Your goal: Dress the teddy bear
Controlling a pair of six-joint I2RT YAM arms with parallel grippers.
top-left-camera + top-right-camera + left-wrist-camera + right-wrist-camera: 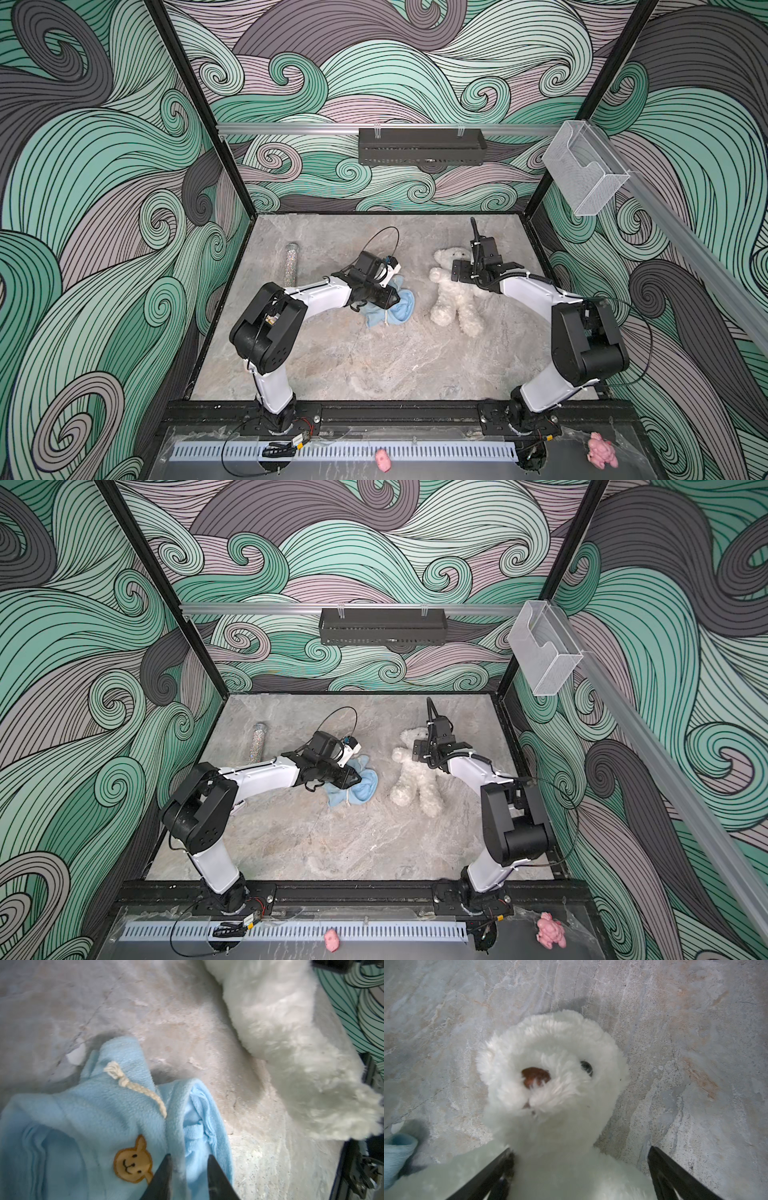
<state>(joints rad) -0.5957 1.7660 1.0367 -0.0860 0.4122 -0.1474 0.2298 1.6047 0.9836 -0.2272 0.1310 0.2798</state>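
Down at the front ledge, a small pink plush toy (pixel 383 459) and a bigger pink plush toy (pixel 600 455) sit outside the action, so no worry there. Further in, on the marble-look desk (pixel 374 365), the left gripper (pixel 188 1157) has its jaws partway apart astride a thick rolled hem of the blue fleece top (pixel 83 1115) — I can't tell if they truly pinch it.

My worry: the fleece is soft, nappy and bunched in layers, so a bite on one fold could lift it as a lump with the opening shut. The braided cream drawstring (pixel 135 1084) could also snag a jaw.

Just beside the top lies the teddy bear (pixel 451 299), face up, head toward the back wall. The right gripper (pixel 579 1148) hangs over its neck with jaws spread wide, gripping nothing — with long slippery fur over squashy stuffing, a squeeze could grab only fluff and let the floppy bear slide.

Far back-left, a glittery tube (pixel 292 264) lies well apart.
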